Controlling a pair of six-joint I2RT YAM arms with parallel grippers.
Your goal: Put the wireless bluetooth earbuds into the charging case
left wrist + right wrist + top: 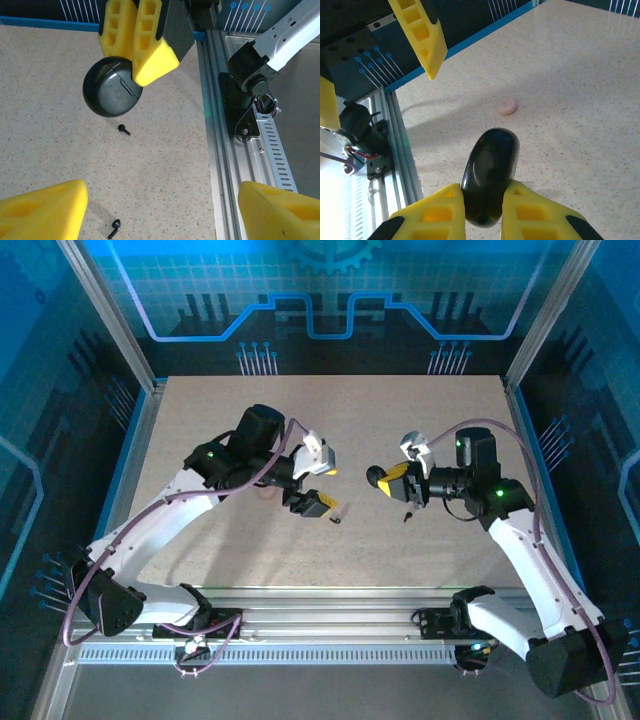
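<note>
My right gripper [484, 189] is shut on a closed, glossy black round charging case [491, 170] and holds it on edge above the table. In the left wrist view the same black case [107, 94] hangs between the right gripper's yellow fingers [145, 45]. Two tiny black earbuds lie on the speckled table, one [124, 129] just under the case and one [114, 228] nearer my left gripper [160, 215]. That gripper is open with nothing between its fingers. From above, the left gripper [318, 504] and right gripper [385, 480] face each other mid-table.
A small closed pale pink case [506, 105] lies on the table beyond the black case, near the left gripper's fingers [422, 40]. The aluminium rail [225, 150] along the table's near edge runs close by. Open table stretches toward the back [330, 410].
</note>
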